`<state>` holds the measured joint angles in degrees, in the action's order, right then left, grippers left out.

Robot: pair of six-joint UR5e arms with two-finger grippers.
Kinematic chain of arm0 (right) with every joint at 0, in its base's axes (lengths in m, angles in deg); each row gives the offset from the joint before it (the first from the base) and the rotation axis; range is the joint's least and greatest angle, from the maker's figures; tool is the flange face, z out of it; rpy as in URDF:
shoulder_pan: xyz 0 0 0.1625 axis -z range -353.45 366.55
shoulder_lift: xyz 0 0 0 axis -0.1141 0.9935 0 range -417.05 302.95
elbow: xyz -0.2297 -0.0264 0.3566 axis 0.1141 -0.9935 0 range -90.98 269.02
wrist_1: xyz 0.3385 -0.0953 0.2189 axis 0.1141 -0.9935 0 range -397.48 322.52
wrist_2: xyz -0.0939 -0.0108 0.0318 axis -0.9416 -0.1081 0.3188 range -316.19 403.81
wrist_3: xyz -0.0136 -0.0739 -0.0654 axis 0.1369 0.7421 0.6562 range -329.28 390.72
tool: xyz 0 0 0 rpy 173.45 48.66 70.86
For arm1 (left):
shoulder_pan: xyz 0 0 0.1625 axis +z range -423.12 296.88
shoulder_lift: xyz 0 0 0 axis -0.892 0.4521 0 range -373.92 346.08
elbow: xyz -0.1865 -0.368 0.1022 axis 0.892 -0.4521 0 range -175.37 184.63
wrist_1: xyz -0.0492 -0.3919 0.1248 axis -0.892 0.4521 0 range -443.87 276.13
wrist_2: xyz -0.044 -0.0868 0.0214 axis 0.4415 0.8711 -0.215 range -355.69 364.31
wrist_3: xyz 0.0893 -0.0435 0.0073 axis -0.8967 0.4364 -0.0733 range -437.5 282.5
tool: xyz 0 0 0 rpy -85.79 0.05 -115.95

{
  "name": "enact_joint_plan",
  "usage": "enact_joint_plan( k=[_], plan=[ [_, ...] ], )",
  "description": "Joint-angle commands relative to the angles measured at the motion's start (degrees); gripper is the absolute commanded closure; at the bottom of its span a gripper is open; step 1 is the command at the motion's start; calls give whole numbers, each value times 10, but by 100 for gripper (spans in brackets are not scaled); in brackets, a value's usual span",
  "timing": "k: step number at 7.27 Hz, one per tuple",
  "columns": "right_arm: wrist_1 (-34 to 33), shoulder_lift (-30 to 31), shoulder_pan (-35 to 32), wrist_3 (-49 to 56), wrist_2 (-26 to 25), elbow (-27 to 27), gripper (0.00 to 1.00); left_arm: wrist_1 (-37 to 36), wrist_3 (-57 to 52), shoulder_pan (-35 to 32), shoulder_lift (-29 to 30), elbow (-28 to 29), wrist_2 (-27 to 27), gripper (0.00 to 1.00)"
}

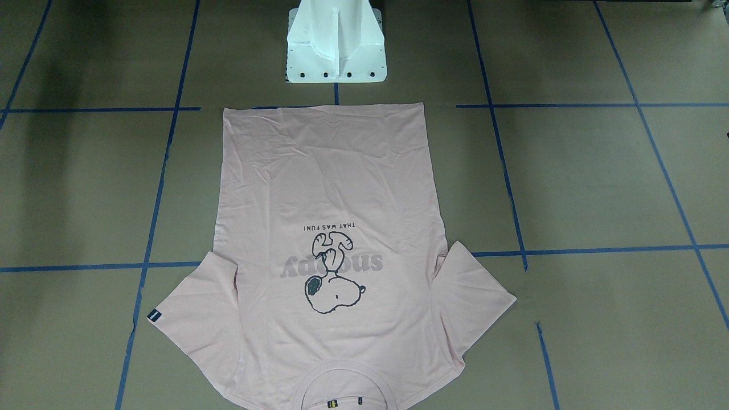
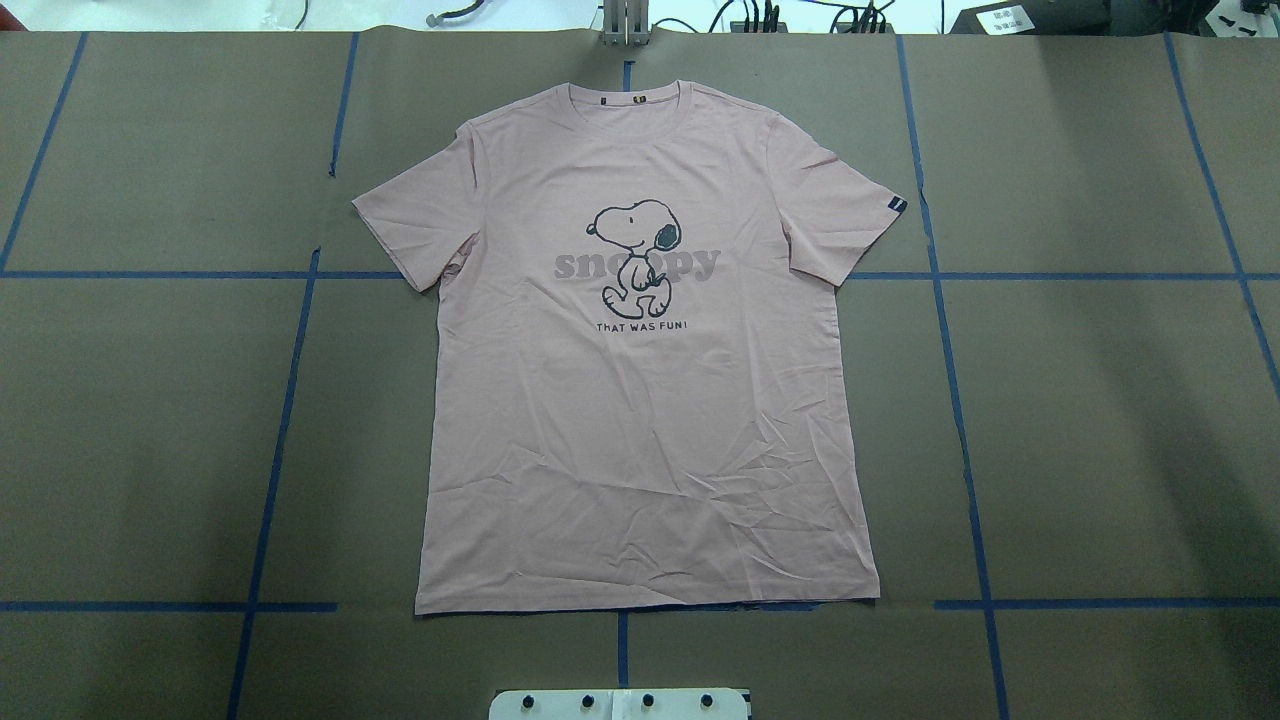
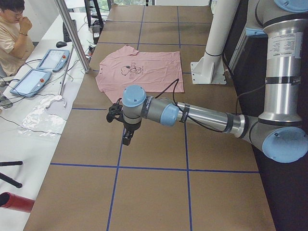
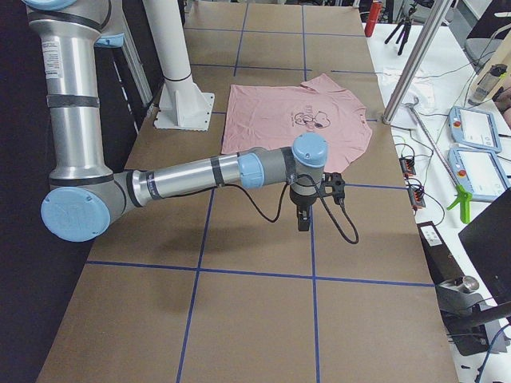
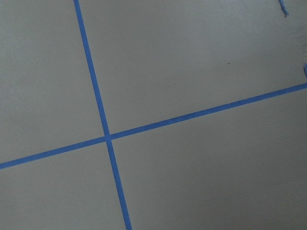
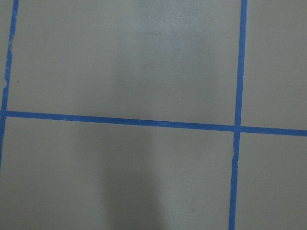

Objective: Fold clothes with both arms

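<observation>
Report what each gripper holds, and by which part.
Nothing: the T-shirt lies flat, untouched; the left gripper and right gripper hang over the table, apart from it.

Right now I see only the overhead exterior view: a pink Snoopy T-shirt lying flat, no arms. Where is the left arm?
Observer: The left arm stretches over bare table well to the side of the T-shirt, with the left gripper pointing down, apart from the cloth.
Reviewer: And the right arm?
Observer: The right arm mirrors it at the opposite end; the right gripper hangs above blue tape lines.
Reviewer: Anyone nearby?
Observer: A person sits just beyond your view's top edge.
</observation>
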<state>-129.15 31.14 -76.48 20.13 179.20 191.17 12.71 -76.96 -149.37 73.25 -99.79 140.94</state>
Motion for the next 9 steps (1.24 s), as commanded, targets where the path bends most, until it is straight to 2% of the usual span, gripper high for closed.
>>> enact_joint_plan(
  k=[1, 5, 6, 7, 8, 9],
  plan=[
    [0, 15, -4, 4, -5, 2, 0, 2, -17, 5, -10, 2, -3, 0],
    [0, 12, -4, -1, -11, 5, 0, 5, -16, 10, -10, 18, 3, 0],
    [1, 8, 14, -1, -11, 2, 0, 29, -17, 14, 2, 43, 15, 0],
    [31, 7, 26, -8, -10, 2, 0, 73, -17, 20, 2, 43, 21, 0],
    [65, -3, 53, -55, -12, -22, 0, 84, -19, 23, 3, 46, 21, 0],
    [140, -43, 86, -177, -14, -78, 0, 84, -16, 27, 3, 39, 24, 0]
  ],
)
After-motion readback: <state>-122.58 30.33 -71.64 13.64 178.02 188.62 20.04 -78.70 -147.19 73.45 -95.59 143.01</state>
